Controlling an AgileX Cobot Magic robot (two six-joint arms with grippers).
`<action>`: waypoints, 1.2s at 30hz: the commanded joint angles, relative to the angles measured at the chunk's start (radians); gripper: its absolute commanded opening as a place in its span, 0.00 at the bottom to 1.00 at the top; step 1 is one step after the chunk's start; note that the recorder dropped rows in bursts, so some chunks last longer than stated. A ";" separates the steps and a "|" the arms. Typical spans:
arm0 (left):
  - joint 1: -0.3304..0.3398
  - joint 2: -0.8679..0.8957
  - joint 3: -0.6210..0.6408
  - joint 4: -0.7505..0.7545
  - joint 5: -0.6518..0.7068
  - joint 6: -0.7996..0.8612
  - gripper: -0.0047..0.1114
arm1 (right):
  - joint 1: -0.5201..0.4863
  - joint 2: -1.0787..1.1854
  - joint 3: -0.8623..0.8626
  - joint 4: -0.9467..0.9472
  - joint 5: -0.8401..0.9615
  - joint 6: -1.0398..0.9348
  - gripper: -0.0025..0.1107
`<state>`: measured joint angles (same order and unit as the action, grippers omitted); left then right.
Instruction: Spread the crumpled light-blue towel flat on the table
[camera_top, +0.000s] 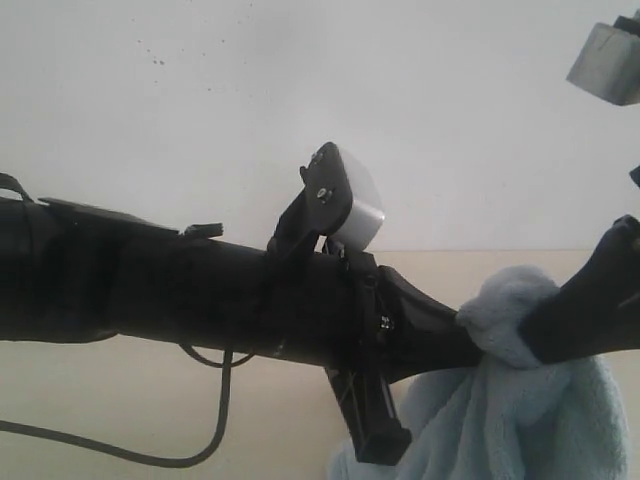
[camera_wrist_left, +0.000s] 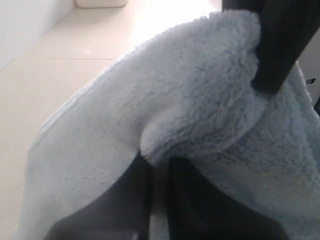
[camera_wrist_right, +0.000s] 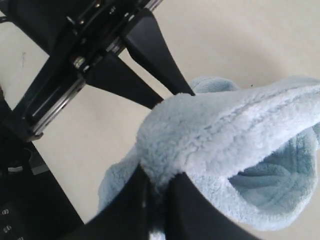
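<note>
The fluffy light-blue towel (camera_top: 530, 410) hangs bunched in soft folds over the pale beige table (camera_top: 100, 385).

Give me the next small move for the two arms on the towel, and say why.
Probably draw the left end effector and right end effector apart sideways: both are shut close together on one bunched fold of the pale light-blue fluffy terry towel, whose rest hangs crumpled.

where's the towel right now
In the exterior view the towel is at the lower right. A bunched fold is pinched between the left gripper and the right gripper, and the rest hangs toward the table.
</note>
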<state>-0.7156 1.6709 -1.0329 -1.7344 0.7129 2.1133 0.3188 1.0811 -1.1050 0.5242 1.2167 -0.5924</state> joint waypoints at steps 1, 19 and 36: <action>-0.003 -0.021 -0.008 0.018 -0.078 -0.088 0.07 | 0.001 -0.001 0.000 -0.009 0.004 -0.005 0.04; -0.003 -0.428 -0.004 0.615 -0.356 -0.625 0.07 | 0.001 -0.001 0.000 -0.206 -0.020 0.119 0.45; -0.003 -0.554 -0.002 1.344 -0.187 -1.319 0.07 | 0.001 -0.001 0.222 -0.163 -0.198 0.058 0.44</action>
<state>-0.7198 1.1290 -1.0329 -0.5035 0.4726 0.9092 0.3206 1.0816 -0.9521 0.3902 1.1235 -0.5215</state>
